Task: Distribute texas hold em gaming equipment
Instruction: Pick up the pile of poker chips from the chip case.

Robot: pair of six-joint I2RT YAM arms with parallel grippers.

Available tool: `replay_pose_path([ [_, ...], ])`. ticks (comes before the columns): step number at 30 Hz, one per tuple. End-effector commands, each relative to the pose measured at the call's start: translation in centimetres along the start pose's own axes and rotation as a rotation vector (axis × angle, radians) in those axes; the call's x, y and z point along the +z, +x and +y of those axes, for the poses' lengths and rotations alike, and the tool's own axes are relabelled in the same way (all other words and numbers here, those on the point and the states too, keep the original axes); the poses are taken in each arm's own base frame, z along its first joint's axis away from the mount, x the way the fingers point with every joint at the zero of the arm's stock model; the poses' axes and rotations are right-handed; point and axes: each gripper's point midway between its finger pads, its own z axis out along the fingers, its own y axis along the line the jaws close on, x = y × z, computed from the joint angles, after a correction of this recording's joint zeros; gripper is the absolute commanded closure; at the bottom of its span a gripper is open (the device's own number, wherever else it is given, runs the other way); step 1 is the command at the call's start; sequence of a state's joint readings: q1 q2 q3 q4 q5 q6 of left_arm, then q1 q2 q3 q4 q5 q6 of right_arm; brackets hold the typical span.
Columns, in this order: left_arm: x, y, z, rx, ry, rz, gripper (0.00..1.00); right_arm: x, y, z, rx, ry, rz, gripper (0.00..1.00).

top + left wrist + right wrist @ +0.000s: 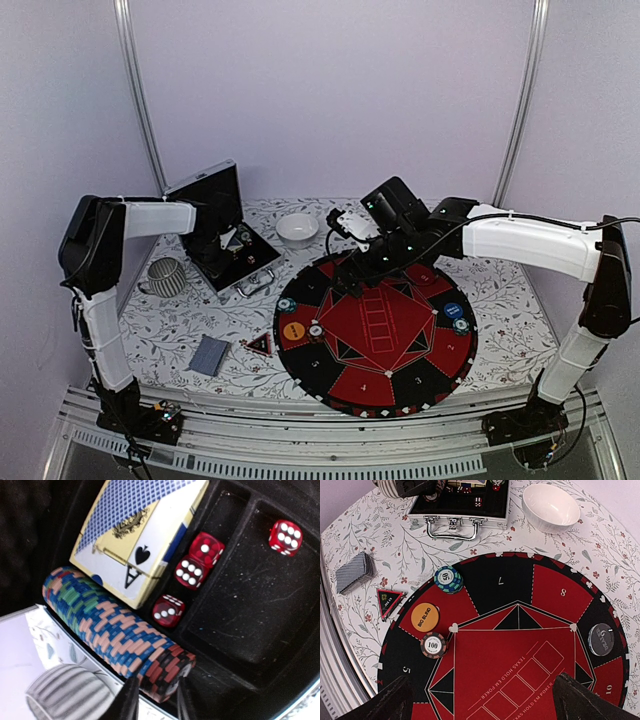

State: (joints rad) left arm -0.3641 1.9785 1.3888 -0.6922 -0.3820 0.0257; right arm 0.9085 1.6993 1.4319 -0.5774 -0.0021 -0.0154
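Inside the open case [260, 610] a row of striped-edge poker chips [100, 615] lies on its side beside a boxed deck of playing cards [135, 535]. My left gripper [156, 690] is down in the case [240, 262], closing on the red-and-black chips [167, 672] at the row's end. On the felt mat [520, 670] sit an orange button [425, 617], a "100" chip [434, 645] and a teal chip stack [448, 579]. A blue button [453, 310] lies at the mat's right. My right gripper [492, 705] hovers open over the mat's centre, holding nothing.
A loose deck with blue backs [354, 572] and a triangular marker [388, 601] lie on the floral cloth left of the mat. A white bowl [550, 507] stands behind the mat, a striped cup [167, 276] left of the case. Four red dice [195, 565] sit in the case.
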Motion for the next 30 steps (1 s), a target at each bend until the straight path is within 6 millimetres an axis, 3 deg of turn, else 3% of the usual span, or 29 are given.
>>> replay_pose_path([
  [1,0.4,0.9,-0.4,0.034,-0.019,0.042,0.69,0.3,0.2,0.1,-0.003,-0.002,0.014,0.01],
  [13,1.4,1.0,0.7,0.022,-0.067,0.067,0.64,0.2,0.3,0.1,-0.005,-0.004,0.02,0.01],
  [22,2.3,0.1,-1.2,0.016,0.051,0.037,0.65,0.5,0.5,0.2,-0.005,-0.009,0.027,0.01],
  [30,0.1,-1.5,-2.5,0.04,0.14,-0.079,0.67,0.7,0.8,0.2,-0.005,-0.008,0.037,0.01],
])
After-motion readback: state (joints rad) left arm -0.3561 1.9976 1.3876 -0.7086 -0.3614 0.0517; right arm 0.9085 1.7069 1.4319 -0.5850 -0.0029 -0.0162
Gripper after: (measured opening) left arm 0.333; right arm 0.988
